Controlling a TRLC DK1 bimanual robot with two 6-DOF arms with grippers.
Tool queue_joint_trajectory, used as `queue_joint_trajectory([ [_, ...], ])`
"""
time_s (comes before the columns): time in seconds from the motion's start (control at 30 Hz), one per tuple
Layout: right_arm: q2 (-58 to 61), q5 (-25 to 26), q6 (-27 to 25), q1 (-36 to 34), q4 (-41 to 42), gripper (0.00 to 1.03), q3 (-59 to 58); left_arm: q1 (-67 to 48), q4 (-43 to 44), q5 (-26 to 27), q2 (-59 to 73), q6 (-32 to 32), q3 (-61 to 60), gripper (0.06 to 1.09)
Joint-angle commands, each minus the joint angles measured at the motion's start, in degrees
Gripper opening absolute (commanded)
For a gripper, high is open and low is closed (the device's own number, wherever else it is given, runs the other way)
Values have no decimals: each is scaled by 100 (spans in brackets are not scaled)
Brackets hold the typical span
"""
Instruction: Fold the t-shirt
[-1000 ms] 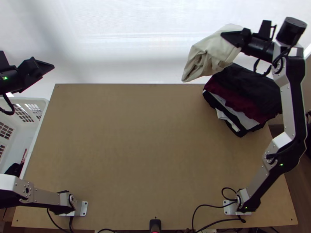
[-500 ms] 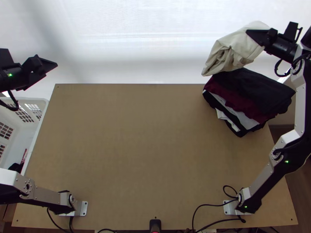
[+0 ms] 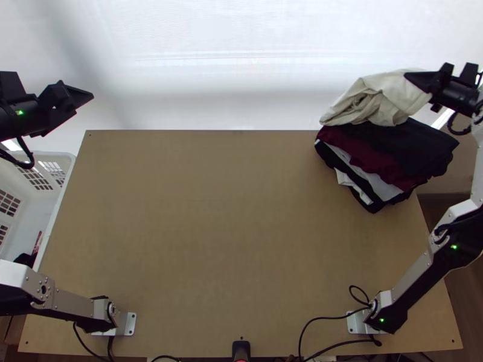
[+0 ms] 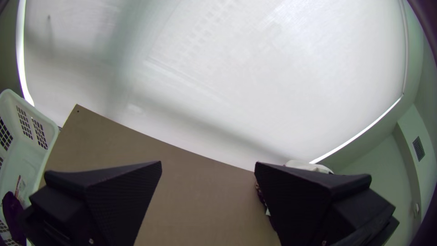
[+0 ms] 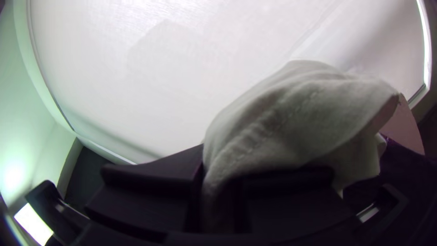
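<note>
1. While the left gripper (image 3: 88, 96) is hovering at far left, spread wide and gripping nothing, the right gripper (image 3: 412, 76) is pinching the beige t-shirt (image 3: 383, 98).
2. That shirt's hanging bunched over the far-right clothes stack (image 3: 404, 148).

The left claw (image 3: 88, 96) gapes wide; the right claw (image 3: 410, 76), its arm (image 3: 416, 274) outstretched, is clamped closed.

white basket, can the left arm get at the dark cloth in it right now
Probably yes: the left gripper hangs open and empty near the far end of the basket, and nothing lies on the dark cloth, though its own arm passes close by.
</note>
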Motion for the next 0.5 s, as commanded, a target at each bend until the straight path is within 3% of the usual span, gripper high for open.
queue_joint_trajectory([
  [0.0, -215, -115, -373, -150, -505, 3, 5, -29, 80, 49, 38, -102, 79, 105],
  [0.13, -347, -97, -1058, -211, -1455, 3, -47, -20, 89, 49, 38, -76, 43, 105],
  [0.37, -540, 123, -1313, -492, -2008, 5, -153, 50, 106, 93, 55, 30, 35, 105],
  [0.4, -584, 175, -1313, -536, -2043, 18, -153, 68, 115, 128, 64, 47, 35, 105],
  [0.47, -681, 254, -1384, -616, -2175, 68, -153, 94, 141, 189, 82, 47, 35, 105],
])
